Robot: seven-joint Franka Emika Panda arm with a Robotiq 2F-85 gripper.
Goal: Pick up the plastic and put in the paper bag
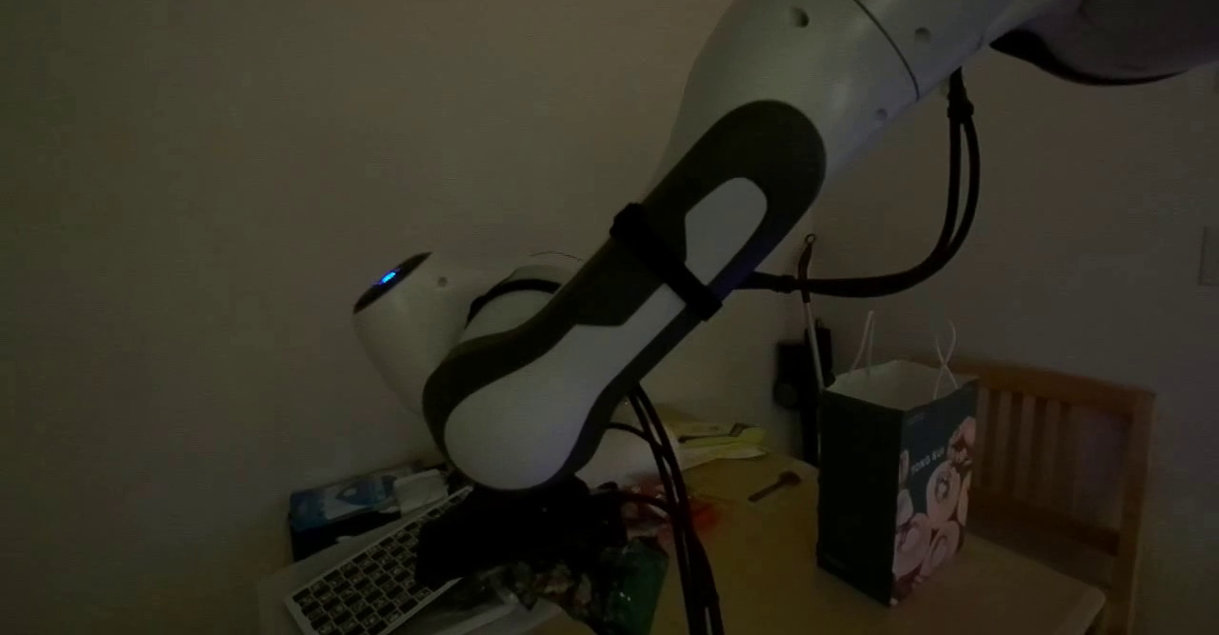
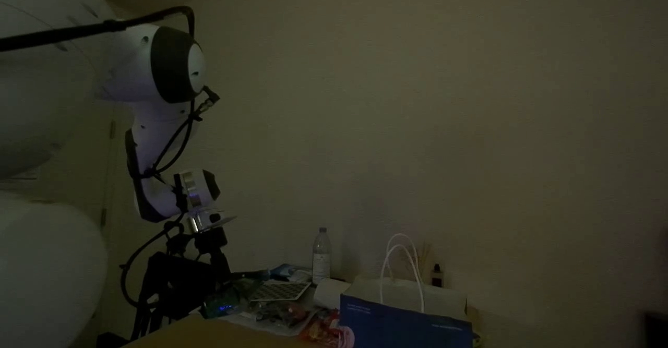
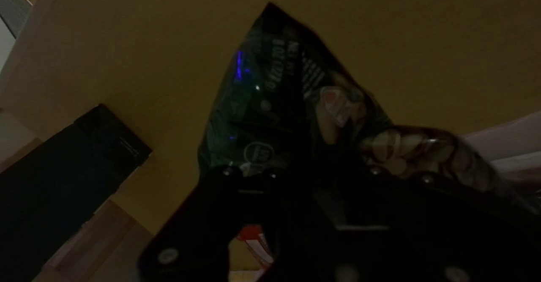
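The plastic is a shiny crumpled wrapper, green with a printed, partly see-through side. It shows large in the wrist view, bunched at the fingers. My gripper is shut on it; the dark fingertips are hard to make out. In an exterior view the plastic hangs below the black gripper, and it also shows in an exterior view. The paper bag stands upright and open, apart from the gripper. It also shows in an exterior view and at the wrist view's left.
A keyboard and a blue box lie near the wall. A clear bottle and a white roll stand behind red packets. A wooden chair is behind the bag. The room is dim.
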